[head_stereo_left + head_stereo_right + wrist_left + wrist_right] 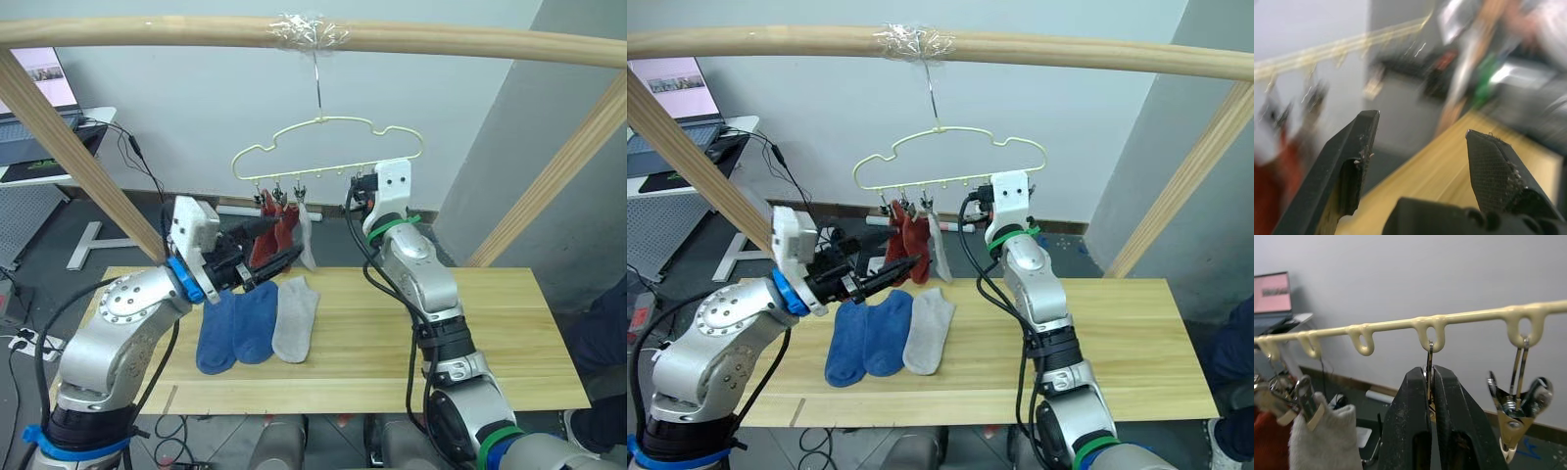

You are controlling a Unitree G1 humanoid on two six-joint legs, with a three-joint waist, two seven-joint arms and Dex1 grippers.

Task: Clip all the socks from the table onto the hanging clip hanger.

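The pale yellow clip hanger (pixel 324 121) hangs by its hook from the wooden pole. Two rust red socks (pixel 266 240) and a light grey sock (pixel 306 241) are clipped at its left end. On the table (pixel 470 323) two blue socks (pixel 235 328) and a grey sock (pixel 295 317) lie side by side. My left gripper (pixel 277 261) is open and empty, level with the lower ends of the red socks and above the lying socks. My right gripper (pixel 1430 374) is raised to the hanger bar and shut on a metal clip (pixel 1429 355); a free clip (pixel 1515 409) hangs beside it.
A thick wooden pole frame (pixel 147 31) spans the top, with slanted legs (pixel 69 147) at both sides of the table. A desk with a laptop (pixel 34 78) stands far left, and cables run across the floor behind.
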